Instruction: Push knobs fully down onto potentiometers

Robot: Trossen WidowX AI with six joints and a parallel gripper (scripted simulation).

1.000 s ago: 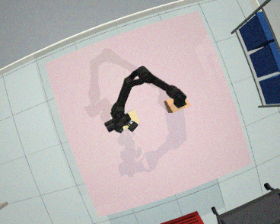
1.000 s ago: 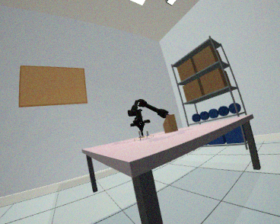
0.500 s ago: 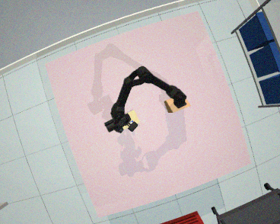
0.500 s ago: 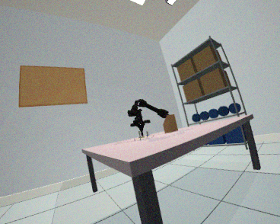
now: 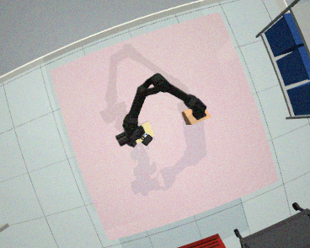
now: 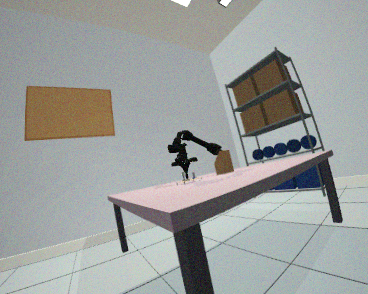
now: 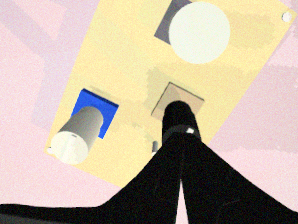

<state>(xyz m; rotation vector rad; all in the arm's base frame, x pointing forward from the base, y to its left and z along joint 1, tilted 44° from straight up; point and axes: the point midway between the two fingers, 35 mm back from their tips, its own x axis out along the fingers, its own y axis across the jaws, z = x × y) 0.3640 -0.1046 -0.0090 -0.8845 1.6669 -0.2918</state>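
The yellow circuit board (image 7: 125, 30) (image 5: 148, 127) lies under my gripper. In the wrist view, a tall grey-white knob (image 7: 75, 137) stands over the blue potentiometer (image 7: 108, 116) at left. A wide white round knob (image 7: 200, 32) covers part of a dark grey potentiometer (image 7: 166, 26) at the top. A black knob (image 7: 177, 114) stands on a beige potentiometer (image 7: 173, 91) near the middle. My gripper (image 7: 181, 141) (image 6: 187, 177) is shut, with nothing between its fingers. Its tips overlap the black knob's top; whether they touch is unclear. The gaps under the knobs are hard to see.
An orange-brown block (image 5: 189, 118) (image 6: 224, 162) stands at the arm's base on the pink table (image 5: 226, 160) (image 6: 153, 200). A small grey part (image 7: 155, 146) stands on the board just left of the black knob. White corner fasteners (image 7: 286, 17) show on the board.
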